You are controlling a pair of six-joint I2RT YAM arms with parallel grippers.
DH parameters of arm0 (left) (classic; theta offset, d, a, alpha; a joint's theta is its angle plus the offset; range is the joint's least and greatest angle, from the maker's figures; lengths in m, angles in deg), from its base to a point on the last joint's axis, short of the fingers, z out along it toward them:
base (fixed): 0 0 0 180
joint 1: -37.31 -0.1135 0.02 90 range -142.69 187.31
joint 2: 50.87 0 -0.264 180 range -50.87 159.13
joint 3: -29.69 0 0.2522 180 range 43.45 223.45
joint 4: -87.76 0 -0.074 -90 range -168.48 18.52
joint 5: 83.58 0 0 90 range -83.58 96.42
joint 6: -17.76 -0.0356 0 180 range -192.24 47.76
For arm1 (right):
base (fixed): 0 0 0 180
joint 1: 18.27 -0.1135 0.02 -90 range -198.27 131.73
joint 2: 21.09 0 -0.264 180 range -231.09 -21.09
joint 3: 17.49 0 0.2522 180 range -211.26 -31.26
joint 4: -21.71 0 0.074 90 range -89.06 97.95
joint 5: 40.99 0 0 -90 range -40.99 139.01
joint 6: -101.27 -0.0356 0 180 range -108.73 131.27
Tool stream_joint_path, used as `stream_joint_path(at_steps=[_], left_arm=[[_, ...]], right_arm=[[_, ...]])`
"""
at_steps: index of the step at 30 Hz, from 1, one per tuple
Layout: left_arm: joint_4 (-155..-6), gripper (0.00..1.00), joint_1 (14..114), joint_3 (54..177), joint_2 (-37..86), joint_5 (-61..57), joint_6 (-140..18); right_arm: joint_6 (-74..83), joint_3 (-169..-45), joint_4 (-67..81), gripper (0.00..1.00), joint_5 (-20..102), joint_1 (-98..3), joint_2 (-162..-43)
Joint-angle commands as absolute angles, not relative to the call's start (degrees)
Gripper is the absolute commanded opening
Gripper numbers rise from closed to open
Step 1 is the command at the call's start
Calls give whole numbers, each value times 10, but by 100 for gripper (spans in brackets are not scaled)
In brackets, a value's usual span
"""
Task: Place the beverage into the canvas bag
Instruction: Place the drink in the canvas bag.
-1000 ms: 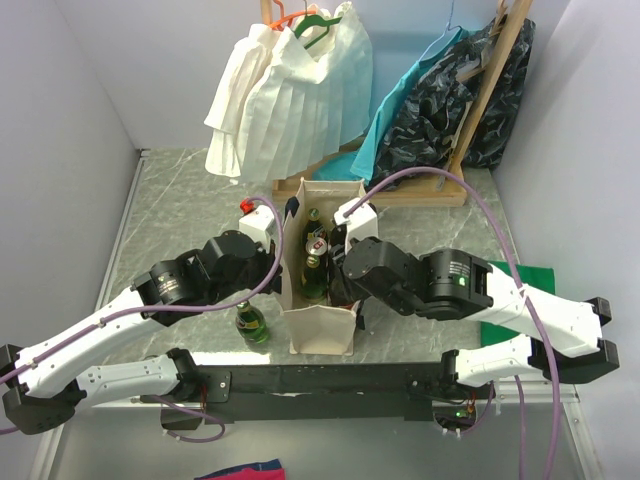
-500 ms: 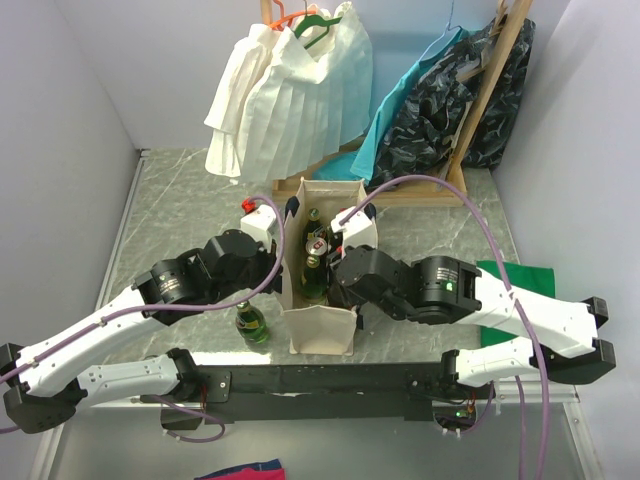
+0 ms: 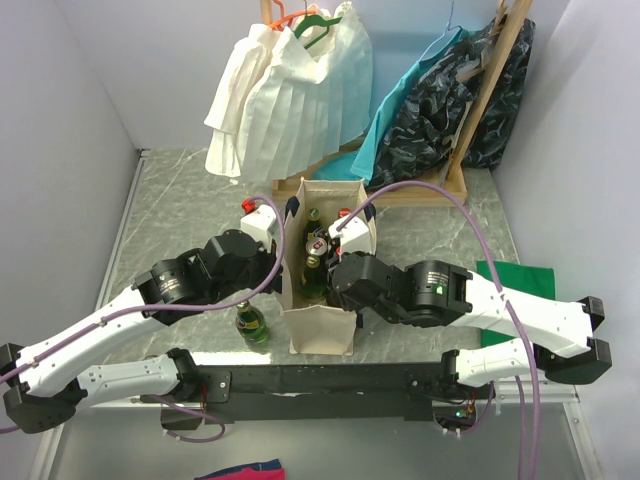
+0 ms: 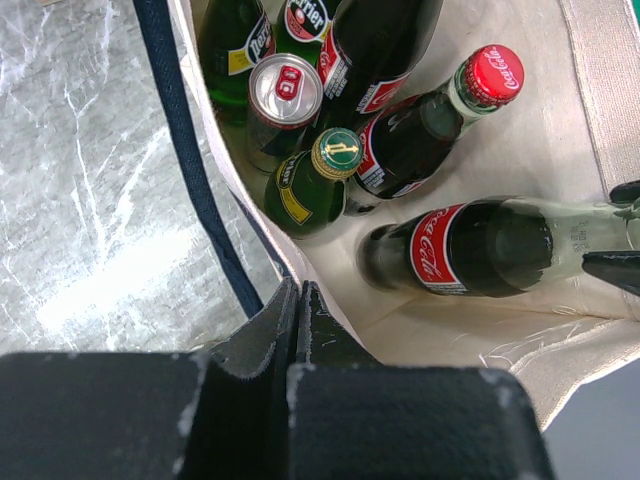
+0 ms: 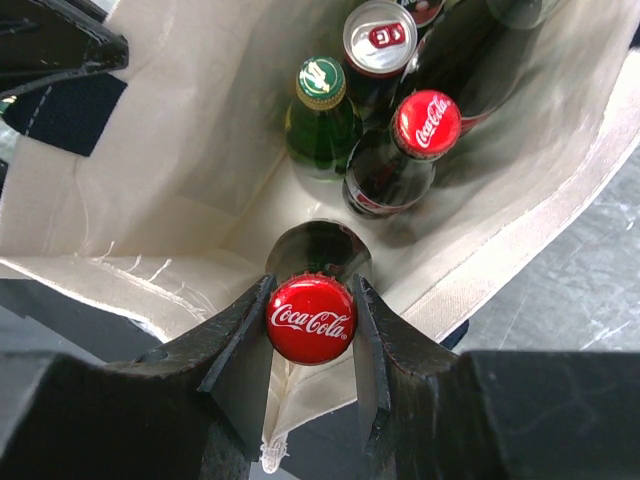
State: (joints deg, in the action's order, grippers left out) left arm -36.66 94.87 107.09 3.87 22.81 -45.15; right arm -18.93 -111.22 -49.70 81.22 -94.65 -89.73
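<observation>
The cream canvas bag (image 3: pixel 320 335) (image 4: pixel 560 110) (image 5: pixel 180 150) stands upright in the middle of the table, its mouth open. My left gripper (image 3: pixel 280 262) (image 4: pixel 297 290) is shut on the bag's left rim beside the navy strap (image 4: pixel 175 130). My right gripper (image 3: pixel 328 272) (image 5: pixel 312 290) is shut on the neck of a Coca-Cola bottle (image 5: pixel 311 320) (image 4: pixel 470 250), under its red cap. The bottle hangs tilted inside the bag's near end. Deeper in the bag stand another cola bottle (image 5: pixel 425 125), green bottles (image 5: pixel 322 110) and a can (image 5: pixel 380 38).
A green bottle (image 3: pixel 252 322) stands on the table just left of the bag. Behind the bag a wooden rack (image 3: pixel 410 190) carries a white pleated garment (image 3: pixel 290 100), a teal cloth (image 3: pixel 405 120) and a dark patterned garment (image 3: pixel 460 100). A green cloth (image 3: pixel 520 275) lies at right.
My right gripper has moved down at the bag, bringing the cola bottle further into its mouth. The left arm and the bag have stayed put.
</observation>
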Motion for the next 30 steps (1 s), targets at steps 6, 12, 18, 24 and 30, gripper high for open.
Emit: stream_joint_path(at_steps=[6,12,18,24,30], left_arm=[[-410,1,949,1102,15,236,-461],[-409,1,948,1101,14,236,-460],[-408,1,948,1101,13,236,-460],[-407,1,949,1104,13,237,-461],[-410,1,948,1104,17,236,-464]], right_arm=[[-199,-1119,-436,0,854,-951,-873],[-204,-1113,-438,0,848,-951,-882],[-212,-1114,-445,0,841,-952,-899],[-219,-1110,-448,0,846,-950,-895],[-219,-1115,-450,0,857,-952,-890]])
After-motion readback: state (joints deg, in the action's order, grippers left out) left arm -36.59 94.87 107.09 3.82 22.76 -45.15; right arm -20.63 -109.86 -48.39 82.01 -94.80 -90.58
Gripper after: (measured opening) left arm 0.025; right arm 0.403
